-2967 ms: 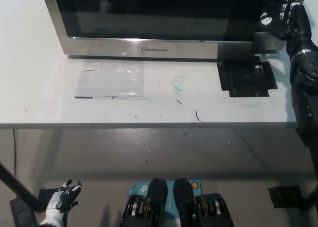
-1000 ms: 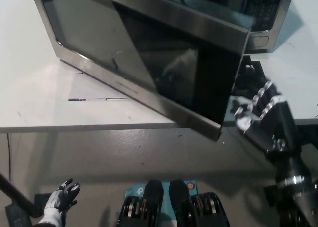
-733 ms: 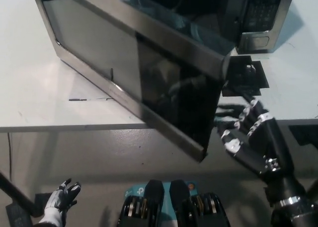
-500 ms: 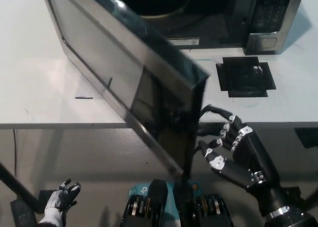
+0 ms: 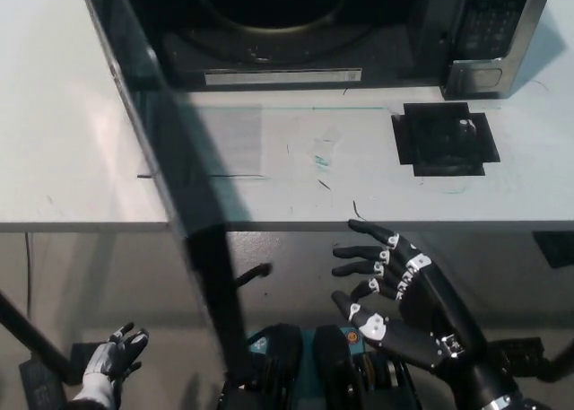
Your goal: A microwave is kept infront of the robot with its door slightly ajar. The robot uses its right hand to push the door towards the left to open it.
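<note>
White table (image 5: 72,150) holds open microwave (image 5: 359,33); right hand (image 5: 404,298) fingers spread wide.

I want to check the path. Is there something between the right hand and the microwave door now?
Nothing visible stands between them. The right hand, open, is below the table edge, apart from the door, which is swung wide open.

White table (image 5: 54,159); grey concrete floor (image 5: 108,275) below; black square (image 5: 446,138).

Lab, marked white table (image 5: 72,159), bare floor (image 5: 296,257)
</note>
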`<action>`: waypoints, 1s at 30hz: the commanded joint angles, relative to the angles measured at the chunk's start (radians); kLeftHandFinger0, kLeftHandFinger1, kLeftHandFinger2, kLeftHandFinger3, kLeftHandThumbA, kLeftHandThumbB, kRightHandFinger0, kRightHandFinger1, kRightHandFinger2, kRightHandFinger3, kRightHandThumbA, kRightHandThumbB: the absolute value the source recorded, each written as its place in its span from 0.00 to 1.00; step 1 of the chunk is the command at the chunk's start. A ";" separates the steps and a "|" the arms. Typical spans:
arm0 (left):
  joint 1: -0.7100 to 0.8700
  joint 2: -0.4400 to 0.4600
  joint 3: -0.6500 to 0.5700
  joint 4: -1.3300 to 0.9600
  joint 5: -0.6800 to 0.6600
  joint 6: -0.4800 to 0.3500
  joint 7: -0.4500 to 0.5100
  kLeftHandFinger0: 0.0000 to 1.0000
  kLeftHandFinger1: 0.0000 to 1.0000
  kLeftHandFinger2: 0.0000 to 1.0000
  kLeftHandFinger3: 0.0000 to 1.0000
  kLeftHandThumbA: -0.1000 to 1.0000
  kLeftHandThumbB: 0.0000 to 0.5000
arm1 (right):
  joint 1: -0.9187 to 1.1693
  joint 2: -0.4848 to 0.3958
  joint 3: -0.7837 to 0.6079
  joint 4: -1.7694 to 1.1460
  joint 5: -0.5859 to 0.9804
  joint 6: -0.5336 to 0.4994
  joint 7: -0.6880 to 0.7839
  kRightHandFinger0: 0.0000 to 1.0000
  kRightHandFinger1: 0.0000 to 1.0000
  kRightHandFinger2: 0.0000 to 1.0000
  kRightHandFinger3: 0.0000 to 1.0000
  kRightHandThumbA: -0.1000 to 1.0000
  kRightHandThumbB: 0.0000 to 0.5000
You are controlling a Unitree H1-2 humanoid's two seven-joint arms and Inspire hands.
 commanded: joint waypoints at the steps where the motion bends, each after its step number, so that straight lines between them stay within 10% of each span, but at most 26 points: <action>1: -0.033 0.007 0.005 0.007 -0.008 -0.021 0.013 1.00 1.00 1.00 0.91 0.48 0.30 | -0.007 0.004 -0.011 -0.053 0.008 0.008 0.022 0.38 0.58 0.67 0.84 0.74 0.35; 12: -0.041 0.016 -0.013 0.025 0.008 -0.045 0.004 1.00 1.00 1.00 0.92 0.52 0.28 | 0.010 -0.083 -0.255 -0.001 0.042 -0.038 -0.027 0.44 0.63 0.71 0.85 0.62 0.21; 30: -0.041 0.010 -0.013 0.035 0.005 -0.061 0.005 1.00 1.00 1.00 0.99 0.55 0.31 | -0.083 -0.106 -0.592 0.799 -0.033 -0.344 -0.160 0.45 0.62 0.66 0.80 0.51 0.37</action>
